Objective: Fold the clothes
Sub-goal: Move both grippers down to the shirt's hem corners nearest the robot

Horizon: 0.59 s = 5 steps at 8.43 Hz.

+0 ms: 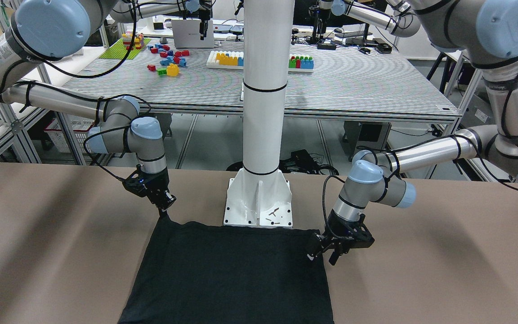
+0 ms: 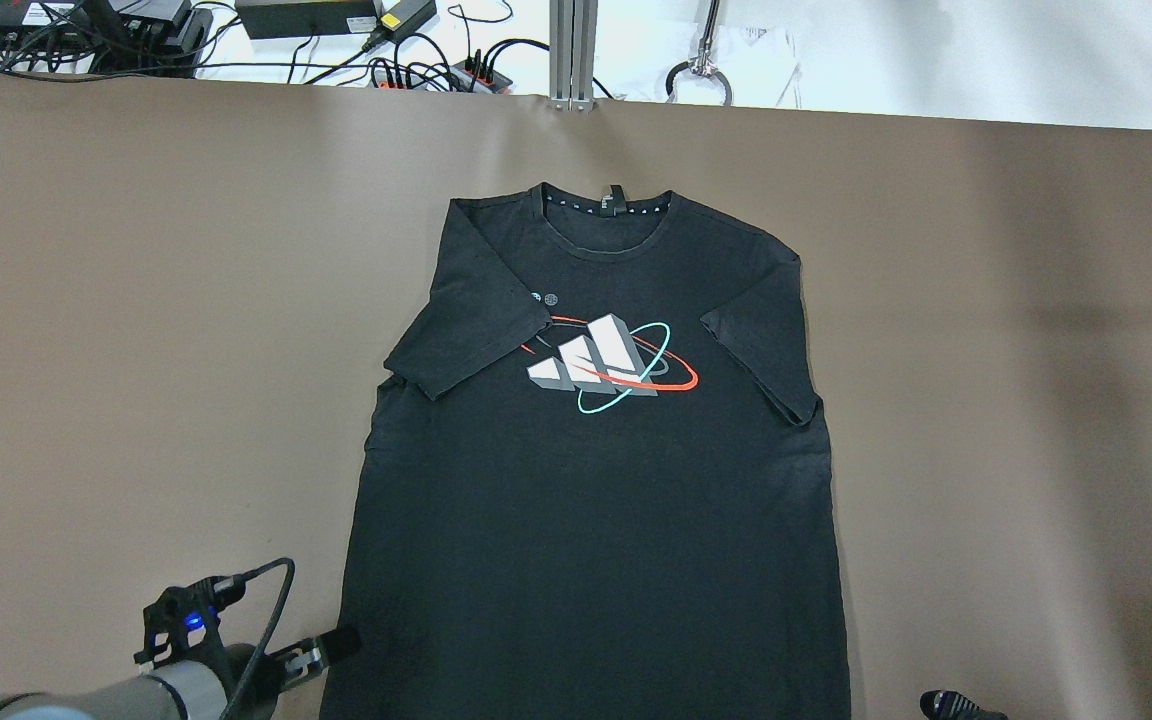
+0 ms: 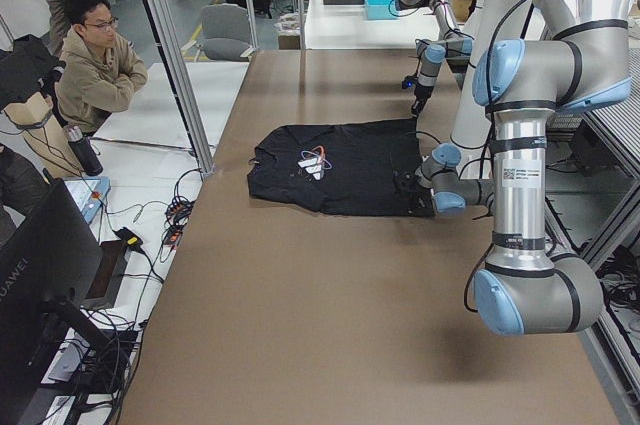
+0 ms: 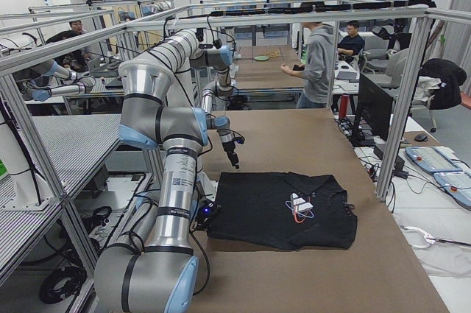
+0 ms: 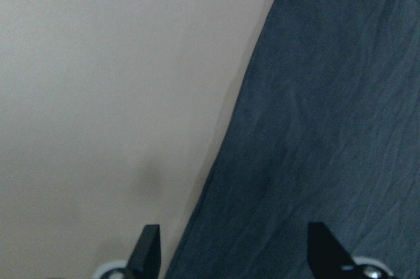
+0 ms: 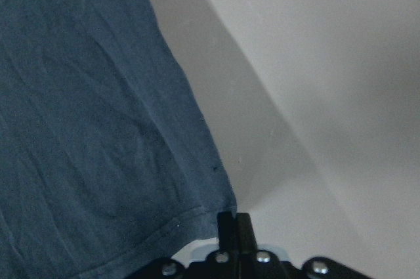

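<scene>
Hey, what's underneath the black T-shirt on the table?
The black T-shirt lies spread flat on the brown table, and only tabletop shows around its edges. Anything beneath the fabric is covered, though no bulges show.

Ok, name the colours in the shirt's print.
Print on the shirt: white and grey bars, red and teal rings; clearest overhead.
</scene>
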Available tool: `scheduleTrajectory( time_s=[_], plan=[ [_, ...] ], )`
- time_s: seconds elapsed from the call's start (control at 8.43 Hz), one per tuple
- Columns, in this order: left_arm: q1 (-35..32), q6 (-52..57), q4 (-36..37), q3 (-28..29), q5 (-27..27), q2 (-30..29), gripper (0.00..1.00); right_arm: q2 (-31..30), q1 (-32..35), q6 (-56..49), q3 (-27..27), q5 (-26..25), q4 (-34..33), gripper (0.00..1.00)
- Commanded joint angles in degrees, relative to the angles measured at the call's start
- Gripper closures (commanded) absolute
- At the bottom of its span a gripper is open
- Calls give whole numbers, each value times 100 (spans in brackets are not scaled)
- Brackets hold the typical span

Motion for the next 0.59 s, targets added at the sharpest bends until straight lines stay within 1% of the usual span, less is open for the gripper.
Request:
scheduleTrajectory(
  time_s=[0.0,0.47],
  plan=[
    [905,-412,2,-86,764,290,47,1,4,0,8,1,0,100],
    [915,-421,2,108,783,150,50,19,-4,0,-10,1,0,100]
  ],
)
